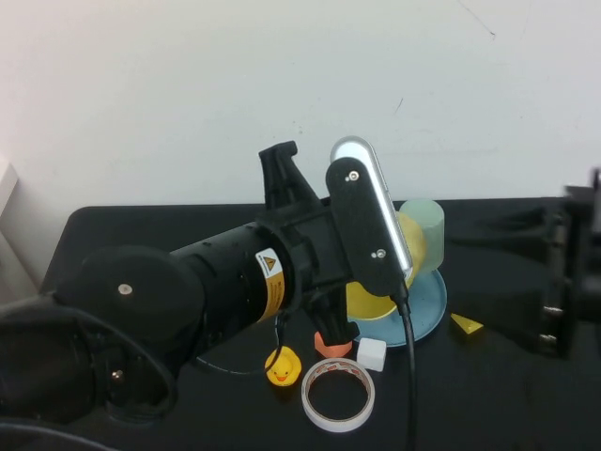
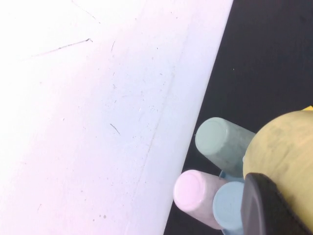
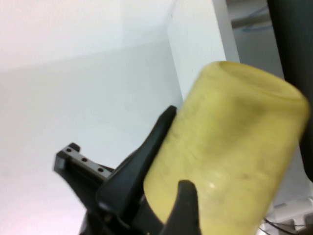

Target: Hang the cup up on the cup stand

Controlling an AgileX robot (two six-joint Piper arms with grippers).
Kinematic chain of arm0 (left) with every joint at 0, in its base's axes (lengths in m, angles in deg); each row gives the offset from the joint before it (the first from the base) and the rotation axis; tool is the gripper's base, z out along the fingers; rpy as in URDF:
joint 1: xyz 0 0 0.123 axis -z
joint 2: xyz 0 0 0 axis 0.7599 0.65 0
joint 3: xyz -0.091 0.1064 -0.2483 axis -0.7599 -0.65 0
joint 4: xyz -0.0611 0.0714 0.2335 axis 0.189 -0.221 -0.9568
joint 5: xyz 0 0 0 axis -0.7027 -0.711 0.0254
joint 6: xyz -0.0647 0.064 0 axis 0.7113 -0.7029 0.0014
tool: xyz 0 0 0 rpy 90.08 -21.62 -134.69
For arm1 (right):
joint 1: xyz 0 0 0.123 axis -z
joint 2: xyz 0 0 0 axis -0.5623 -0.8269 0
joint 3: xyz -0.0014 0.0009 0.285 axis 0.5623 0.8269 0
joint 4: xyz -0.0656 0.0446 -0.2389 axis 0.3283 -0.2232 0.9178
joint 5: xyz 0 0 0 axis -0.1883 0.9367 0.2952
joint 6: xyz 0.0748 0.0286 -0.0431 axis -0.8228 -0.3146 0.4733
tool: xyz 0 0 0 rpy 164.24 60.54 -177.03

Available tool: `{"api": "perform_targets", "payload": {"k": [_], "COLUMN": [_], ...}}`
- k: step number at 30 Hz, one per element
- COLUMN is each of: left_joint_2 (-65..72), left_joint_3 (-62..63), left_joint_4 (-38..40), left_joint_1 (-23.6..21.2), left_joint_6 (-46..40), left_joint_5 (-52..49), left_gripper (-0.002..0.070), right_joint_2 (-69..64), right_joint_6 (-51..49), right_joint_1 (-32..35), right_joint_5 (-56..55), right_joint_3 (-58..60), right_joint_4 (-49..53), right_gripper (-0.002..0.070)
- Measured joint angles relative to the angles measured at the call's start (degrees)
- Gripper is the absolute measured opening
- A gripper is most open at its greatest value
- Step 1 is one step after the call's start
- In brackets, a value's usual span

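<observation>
1. Left gripper [image 3: 168,176]: closed narrow on the plain yellow tapered plastic tumbler [image 1: 371,301]; one black finger [image 2: 266,208] lies across the tumbler's outer wall; it is placed mid-table, over the near side of the stand.
2. Yellow tumbler: off the table, tilted, above the round light-blue plastic tray base of the cup stand [image 1: 427,305]; just beside the pale green cup [image 1: 423,225]; contact with a peg cannot be told.
3. Stand occupancy, left wrist view: pale green cup [image 2: 220,139], pink cup [image 2: 193,191] and light blue cup [image 2: 230,205], clustered close together.
4. Right gripper [image 1: 554,282]: at the right edge of the high view, its fingers reaching in toward the stand; wide or narrow cannot be told.
5. Edges: the black table [image 1: 488,395] ends at the white wall just behind the stand.
6. Room: near the tray's front rim lie a white cube [image 1: 372,353], a roll of white tape [image 1: 338,393] and a yellow rubber duck [image 1: 283,366]; a yellow wedge [image 1: 467,325] lies between the tray and the right gripper; bare surface shows front right.
</observation>
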Motion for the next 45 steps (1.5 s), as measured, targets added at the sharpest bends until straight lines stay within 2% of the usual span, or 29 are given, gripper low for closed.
{"api": "perform_targets", "payload": {"k": [8,19,28,40,45], "left_joint_2": [0.00,-0.02,-0.02,0.10,1.09], "left_joint_3": [0.00,0.00,0.00,0.00,0.00], "left_joint_4": [-0.14,-0.20,-0.20,-0.20,-0.20], "left_joint_1": [0.00,0.00,0.14,0.18,0.18], "left_joint_6": [-2.41,-2.67,-2.76,-3.03,-4.55], "left_joint_5": [-1.29,-1.64,-2.13,-2.39,-3.06], "left_gripper": [0.0011,0.0010,0.0010,0.0010,0.0010], "right_joint_2": [-1.20,-2.31,-2.37,-2.37,-2.37], "right_joint_6": [-4.31,-8.36,-13.08,-15.76,-16.54], "right_joint_1": [-8.97,-10.14,-14.87,-15.84,-17.18], "right_joint_5": [-10.12,-16.56,-23.25,-25.28,-28.05], "right_joint_3": [-4.58,-10.34,-10.66,-10.79,-10.79], "right_joint_4": [-0.12,-0.19,-0.41,-0.67,-0.67], "right_gripper": [0.0587,0.0587,0.0588,0.0587,0.0562]}}
